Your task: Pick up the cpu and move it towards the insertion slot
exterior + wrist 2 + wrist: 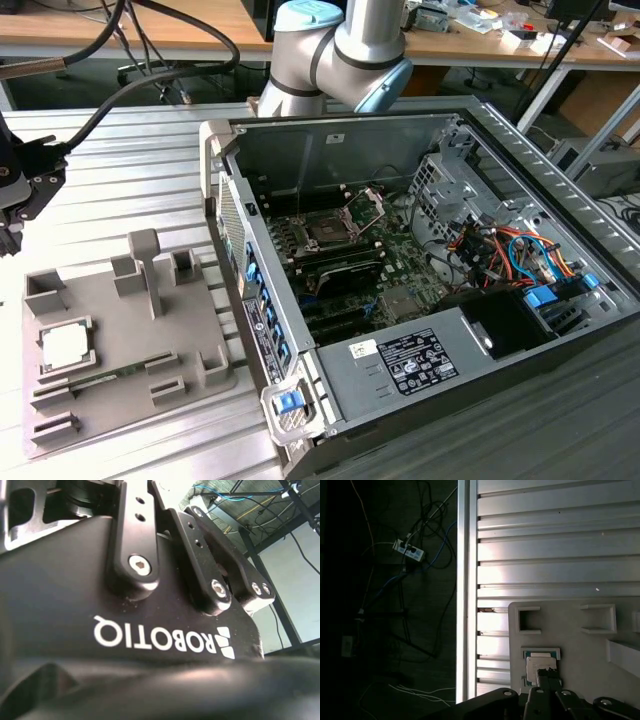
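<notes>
**Black robot gripper** [16, 188]: cut off by the exterior view's left edge. Its claw is pressed together. In the first wrist view it overlaps and partly hides the small square silvery-white cpu [541, 661], and contact cannot be judged. The exterior view shows the cpu lying in a recess of the grey plastic fixture plate [120, 340], apart from the gripper. The square silver-framed insertion slot [325, 230] sits inside the open grey computer case [290, 150]. Ribbed aluminium table [120, 170] surrounds the fixture.

White lettering [160, 637] sits upside down on the tool [175, 560]; the label [417, 363] on the power supply [350, 388] seems illegible.
</notes>
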Controlling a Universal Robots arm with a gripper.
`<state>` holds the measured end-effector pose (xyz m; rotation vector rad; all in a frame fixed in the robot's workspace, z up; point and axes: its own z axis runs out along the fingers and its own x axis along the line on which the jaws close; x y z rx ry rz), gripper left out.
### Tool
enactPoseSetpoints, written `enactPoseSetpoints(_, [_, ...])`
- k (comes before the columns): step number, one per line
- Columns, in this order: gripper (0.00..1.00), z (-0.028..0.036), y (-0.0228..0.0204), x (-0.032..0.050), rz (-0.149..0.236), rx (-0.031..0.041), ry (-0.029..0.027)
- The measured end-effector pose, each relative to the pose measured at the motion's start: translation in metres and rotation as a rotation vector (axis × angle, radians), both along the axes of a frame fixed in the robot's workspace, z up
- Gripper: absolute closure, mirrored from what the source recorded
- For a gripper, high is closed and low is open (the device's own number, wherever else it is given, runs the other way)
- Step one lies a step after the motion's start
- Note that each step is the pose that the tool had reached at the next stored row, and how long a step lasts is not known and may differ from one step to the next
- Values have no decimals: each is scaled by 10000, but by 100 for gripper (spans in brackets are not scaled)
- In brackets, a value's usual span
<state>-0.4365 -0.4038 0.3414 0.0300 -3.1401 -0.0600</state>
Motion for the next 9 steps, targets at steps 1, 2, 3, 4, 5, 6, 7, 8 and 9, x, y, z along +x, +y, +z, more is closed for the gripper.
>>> enactPoseSetpoints(1, [89,-3,0,0,0,0,0])
enactPoseSetpoints(2, [89,-5,0,0,0,0,0])
enactPoseSetpoints(3, [89,-7,0,0,0,0,0])
enactPoseSetpoints(4, [89,-11,0,0,0,0,0])
enactPoseSetpoints(5, [89,-14,0,0,0,0,0])
enactPoseSetpoints(6, [89,-16,0,0,0,0,0])
enactPoseSetpoints(7, [89,-18,0,0,0,0,0])
enactPoseSetpoints(8, [89,-20,0,0,0,0,0])
enactPoseSetpoints(9, [89,-22,0,0,0,0,0])
